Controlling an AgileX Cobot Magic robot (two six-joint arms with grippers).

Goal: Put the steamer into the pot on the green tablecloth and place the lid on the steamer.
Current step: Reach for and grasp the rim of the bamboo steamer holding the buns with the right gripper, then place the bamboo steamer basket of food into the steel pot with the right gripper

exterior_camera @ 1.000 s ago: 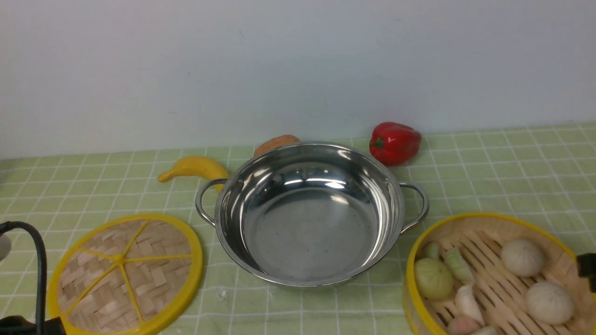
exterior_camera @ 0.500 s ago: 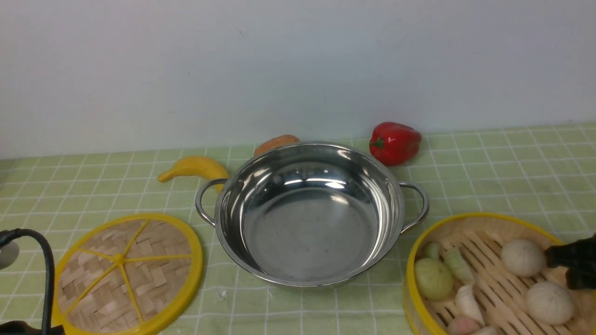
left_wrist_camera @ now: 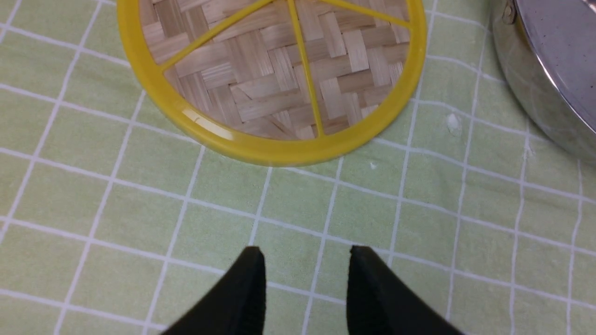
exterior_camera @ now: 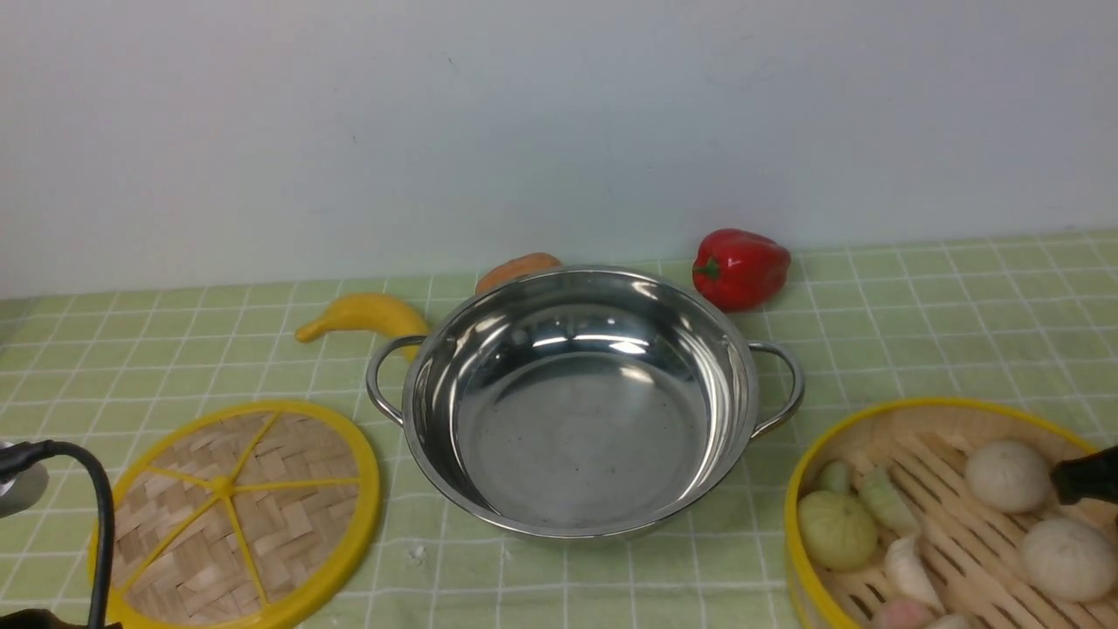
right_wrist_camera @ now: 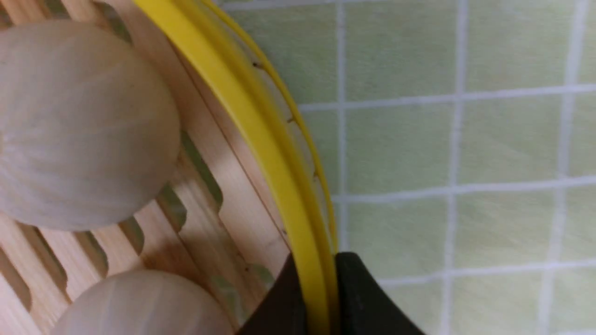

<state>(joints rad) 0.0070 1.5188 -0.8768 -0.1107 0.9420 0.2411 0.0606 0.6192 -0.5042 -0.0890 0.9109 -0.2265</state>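
Presently we find the right gripper [right_wrist_camera: 319, 267] pinched shut on the rim of the steamer [exterior_camera: 939, 524], which sits right of the pot [exterior_camera: 576, 419]. We note the left gripper [left_wrist_camera: 305, 279] part open and empty, beside the lid [left_wrist_camera: 279, 70] left of the pot. We advise a level lift clearing the pot's rim.

Robot lab or test bench dressed up as a mock kitchen. Plain white wall [exterior_camera: 559, 131] at the back, green tablecloth [exterior_camera: 961, 314] with white grid lines covering the surface. Cookware set out like props: steel pot [exterior_camera: 568, 437], bamboo steamer [exterior_camera: 943, 533], woven lid [exterior_camera: 236, 515]. Food looks fake: glossy banana [exterior_camera: 362, 316], red pepper [exterior_camera: 741, 268], orange item [exterior_camera: 517, 268] half hidden behind the pot, toy buns [exterior_camera: 1006, 476] in the steamer. Black cable [exterior_camera: 103, 542] of robot hardware at the near left edge.
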